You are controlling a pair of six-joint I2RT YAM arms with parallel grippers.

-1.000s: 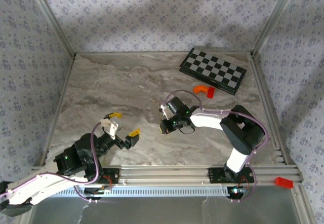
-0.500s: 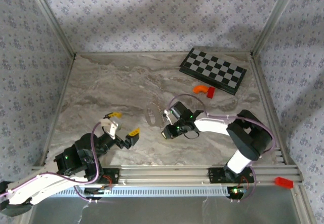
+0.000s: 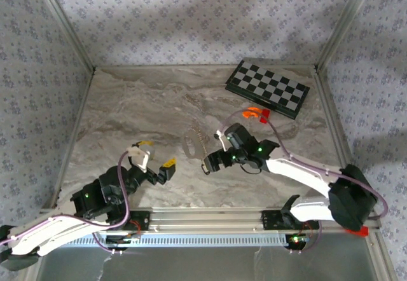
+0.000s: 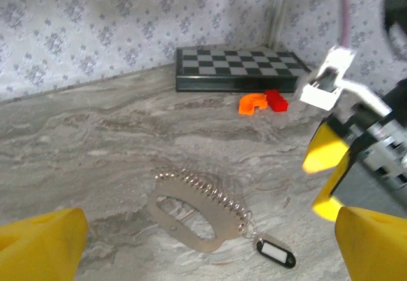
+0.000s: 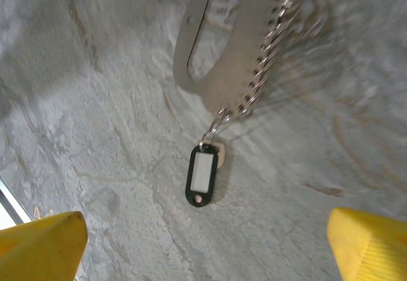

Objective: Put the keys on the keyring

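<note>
The keyring [image 3: 191,140] is a flat silver plate with an oval cut-out and a row of small rings along one edge; it lies on the marble table [image 3: 127,109]. A black tag [image 5: 201,175] hangs from a ring at its end, and a small pale piece [image 5: 220,154] peeks from under it; I cannot tell whether that is a key. My right gripper [image 3: 212,149] stands open just right of the keyring, holding nothing; its fingertips [image 5: 41,243] frame the tag. My left gripper [image 3: 157,154] is open to the keyring's left, facing the keyring [image 4: 191,214] and the tag [image 4: 275,253].
A folded chessboard [image 3: 267,88] lies at the back right, with an orange curved piece [image 3: 252,112] and a red block [image 3: 264,116] in front of it. Patterned walls close in three sides. A metal rail [image 3: 210,217] runs along the near edge.
My right gripper went from shut to open and its arm swung right and nearer. The keyring, flat on the table half a second ago, still lies there. The left arm barely moved.
</note>
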